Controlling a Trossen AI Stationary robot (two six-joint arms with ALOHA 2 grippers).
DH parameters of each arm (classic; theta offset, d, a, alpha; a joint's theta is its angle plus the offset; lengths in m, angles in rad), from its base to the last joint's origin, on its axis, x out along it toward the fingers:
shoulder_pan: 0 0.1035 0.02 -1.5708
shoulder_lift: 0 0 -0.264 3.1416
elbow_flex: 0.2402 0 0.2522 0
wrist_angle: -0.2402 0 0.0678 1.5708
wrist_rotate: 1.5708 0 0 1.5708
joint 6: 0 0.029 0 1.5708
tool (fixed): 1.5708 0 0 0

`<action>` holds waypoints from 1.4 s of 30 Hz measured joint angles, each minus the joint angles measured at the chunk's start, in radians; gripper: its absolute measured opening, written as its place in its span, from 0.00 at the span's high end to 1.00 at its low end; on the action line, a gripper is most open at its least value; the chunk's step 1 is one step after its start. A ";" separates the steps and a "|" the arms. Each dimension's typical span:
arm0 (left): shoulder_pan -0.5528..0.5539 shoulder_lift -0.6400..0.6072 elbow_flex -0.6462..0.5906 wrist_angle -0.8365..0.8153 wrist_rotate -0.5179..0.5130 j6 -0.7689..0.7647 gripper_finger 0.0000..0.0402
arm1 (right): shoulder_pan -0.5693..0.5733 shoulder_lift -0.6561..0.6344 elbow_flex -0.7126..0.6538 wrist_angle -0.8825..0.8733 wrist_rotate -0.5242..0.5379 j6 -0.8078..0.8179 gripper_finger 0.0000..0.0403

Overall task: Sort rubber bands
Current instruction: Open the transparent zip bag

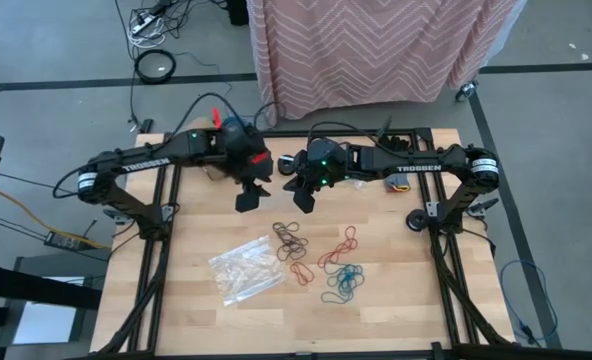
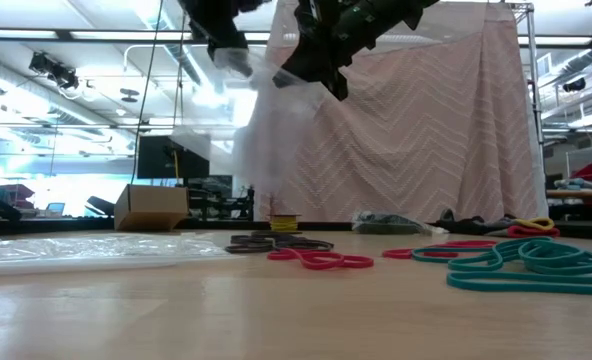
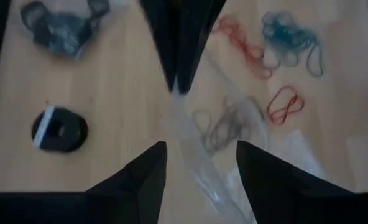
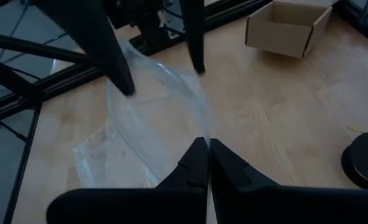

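Note:
Rubber bands lie in loose piles on the wooden table: dark and brown ones [image 1: 289,236], red ones [image 1: 338,246] and teal ones [image 1: 343,284]. High above the table's far middle, my right gripper [image 4: 207,146] is shut on a clear plastic bag [image 2: 261,110], which hangs below it. My left gripper [image 3: 199,168] is open close beside it. Its two fingers stand on either side of the same bag [image 3: 196,155]. My right gripper pinches the clear bag's upper edge [image 3: 179,93] between its two shut fingertips, slanting down from the table's right. The bag hangs slack below the fingers, clear of the table. My left gripper's fingers [image 4: 119,65] stand by the bag's edge; whether they touch it I cannot tell.
More clear bags [image 1: 244,268] lie flat at the table's near left. A small black disc [image 3: 59,129] and a bag with dark contents [image 3: 63,28] lie farther off. A cardboard box [image 4: 286,28] stands at the far left. A pink cloth [image 2: 426,130] hangs behind the table.

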 joint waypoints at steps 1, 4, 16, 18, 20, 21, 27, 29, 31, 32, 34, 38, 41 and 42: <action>0.000 0.011 0.000 -0.016 -0.025 0.000 0.51 | 0.000 0.000 0.000 0.000 0.000 0.000 1.00; 0.001 0.020 -0.001 -0.052 -0.111 -0.001 0.56 | 0.000 0.000 0.000 0.000 -0.010 0.000 1.00; 0.001 0.010 0.000 -0.038 -0.065 0.021 0.99 | 0.003 0.000 0.000 0.002 -0.002 -0.099 1.00; 0.000 0.010 -0.001 -0.029 -0.068 0.020 0.99 | 0.003 0.000 0.000 0.008 0.002 -0.146 1.00; 0.000 0.010 -0.001 -0.032 -0.069 0.020 0.99 | 0.005 0.000 0.000 0.009 -0.011 -0.196 1.00; 0.000 0.010 0.000 -0.035 -0.070 0.020 0.99 | 0.007 0.000 0.000 0.010 -0.030 -0.225 0.99; 0.002 0.010 0.000 -0.071 -0.086 0.023 1.00 | 0.005 0.000 0.000 0.014 -0.175 -0.271 0.85; 0.002 0.010 0.000 -0.106 -0.093 0.028 1.00 | -0.004 0.000 0.000 0.021 -0.178 -0.270 0.76; 0.003 0.010 0.000 -0.146 -0.115 0.029 1.00 | -0.009 -0.005 0.000 0.033 -0.153 -0.253 0.69; 0.003 0.010 0.000 -0.158 -0.119 0.029 1.00 | -0.010 -0.009 0.000 0.039 -0.132 -0.252 0.67; 0.003 0.010 0.000 -0.157 -0.125 0.027 1.00 | -0.004 -0.014 0.000 0.062 -0.099 -0.255 0.64; 0.003 0.010 0.000 -0.160 -0.131 0.003 1.00 | 0.014 -0.015 0.000 0.009 -0.092 -0.263 0.64; 0.003 0.010 0.000 -0.159 -0.140 0.000 1.00 | 0.027 -0.015 0.000 -0.046 -0.095 -0.243 0.64; 0.003 0.010 0.000 -0.160 -0.142 0.000 1.00 | 0.031 -0.015 0.000 -0.062 -0.095 -0.237 0.64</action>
